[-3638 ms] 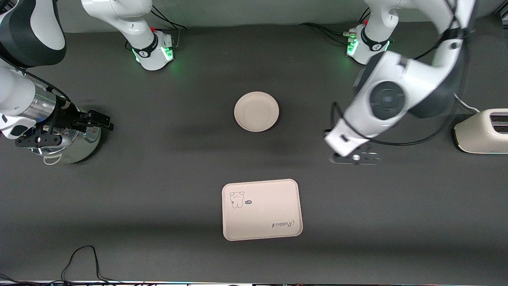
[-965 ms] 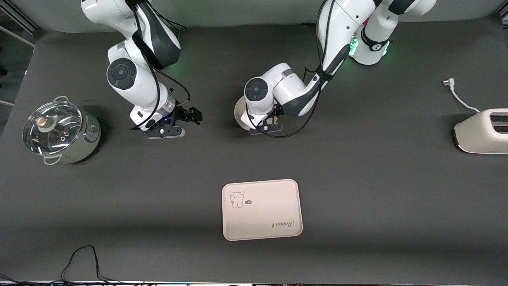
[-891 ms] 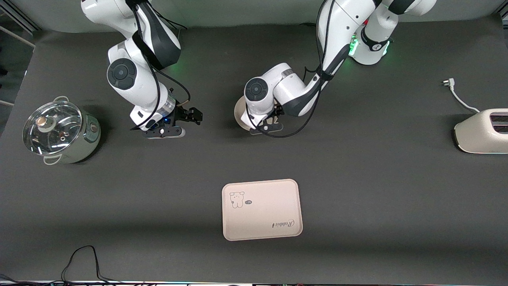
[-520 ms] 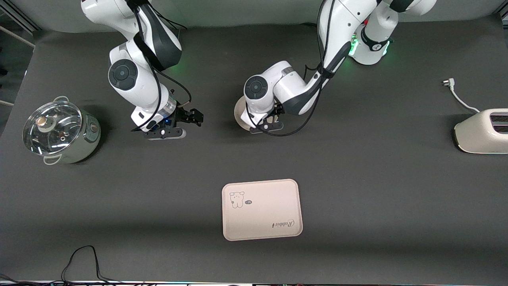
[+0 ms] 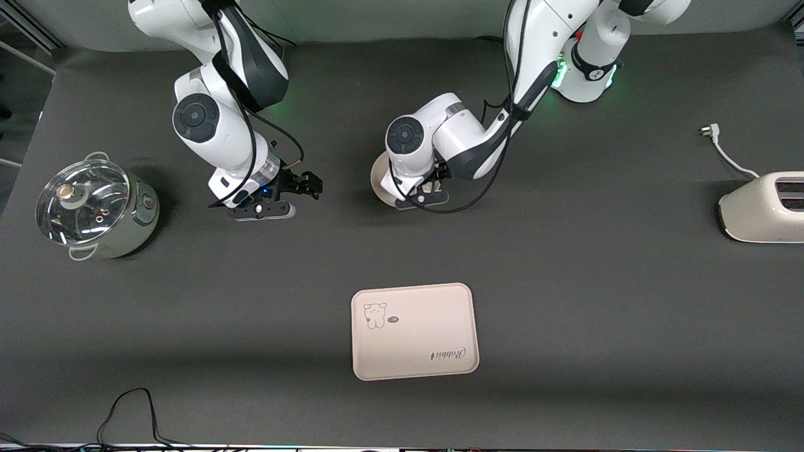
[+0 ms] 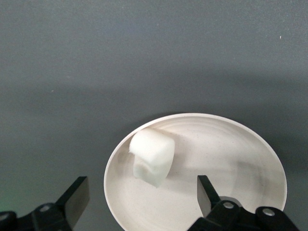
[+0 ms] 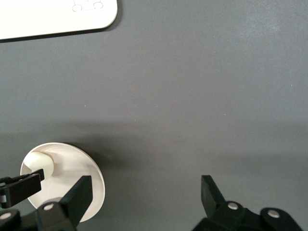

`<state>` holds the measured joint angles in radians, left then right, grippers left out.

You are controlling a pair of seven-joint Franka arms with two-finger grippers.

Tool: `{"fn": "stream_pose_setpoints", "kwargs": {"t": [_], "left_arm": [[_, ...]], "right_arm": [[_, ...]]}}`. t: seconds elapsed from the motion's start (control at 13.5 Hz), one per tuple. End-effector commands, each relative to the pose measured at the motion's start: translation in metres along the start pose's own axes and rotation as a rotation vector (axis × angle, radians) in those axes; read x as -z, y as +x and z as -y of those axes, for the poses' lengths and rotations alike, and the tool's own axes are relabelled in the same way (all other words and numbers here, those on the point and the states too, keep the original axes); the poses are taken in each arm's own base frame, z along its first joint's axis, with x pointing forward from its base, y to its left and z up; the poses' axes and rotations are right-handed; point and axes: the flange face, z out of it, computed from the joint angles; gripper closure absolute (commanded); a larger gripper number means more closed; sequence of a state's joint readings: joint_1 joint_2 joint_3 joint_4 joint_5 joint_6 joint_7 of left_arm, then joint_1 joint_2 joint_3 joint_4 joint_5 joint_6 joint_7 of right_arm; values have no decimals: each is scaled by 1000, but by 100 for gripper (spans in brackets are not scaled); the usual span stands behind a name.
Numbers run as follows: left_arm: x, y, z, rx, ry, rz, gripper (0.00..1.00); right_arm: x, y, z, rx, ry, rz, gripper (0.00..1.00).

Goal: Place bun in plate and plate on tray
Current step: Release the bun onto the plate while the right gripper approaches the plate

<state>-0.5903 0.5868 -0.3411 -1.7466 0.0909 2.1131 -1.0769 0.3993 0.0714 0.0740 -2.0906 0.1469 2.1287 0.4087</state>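
The left gripper [image 6: 139, 202] hangs just over the plate [image 6: 250, 149] with its jaws spread wide and nothing between them. The bun [image 6: 151, 156] lies in the plate, close to the rim, clear of both fingertips [image 6: 74, 197]. So the first half of the job looks done, and the plate has yet to reach the tray [image 5: 414, 331].

In the front view the left arm's wrist covers most of the plate, so only a sliver of its rim [image 5: 377, 182] shows there; how much room the fingers have around that rim is hard to judge from that view.

The right gripper [image 5: 262, 209] waits beside the plate, toward the right arm's end of the table, jaws open and empty over bare tabletop. The tray is well apart from the plate, nearer to the front camera.

Risks from here:
- The plate is shallow and its rim thin, so a pinch on one edge could slip or tilt it.
- A tilt would probably roll the bun out, since it already lies near the rim.
- If the left gripper drops without shifting, a finger may land on the bun and squash or push it.
- If both arms close in on the plate together, they could collide.

A pot [image 5: 94, 210] and a toaster [image 5: 763, 207] stand far from the plate at the table's two ends, out of the way.
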Motion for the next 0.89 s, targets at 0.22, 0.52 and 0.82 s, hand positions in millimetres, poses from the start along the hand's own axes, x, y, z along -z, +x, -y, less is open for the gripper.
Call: {"fn": "stream_pose_setpoints", "kwargs": {"t": [0.22,0.52,0.82], "left_arm": [[78,54,78,52,53,-17,0],[170,169,226,-15,39,-8,0],[241,223,354,-25,28,-96,0]], "right_arm": [[-9,-1,6,-11,3,3,0],[-55,-15,41,20,11,8,0],[-131,-54,89,-1,12,-11,0]]}}
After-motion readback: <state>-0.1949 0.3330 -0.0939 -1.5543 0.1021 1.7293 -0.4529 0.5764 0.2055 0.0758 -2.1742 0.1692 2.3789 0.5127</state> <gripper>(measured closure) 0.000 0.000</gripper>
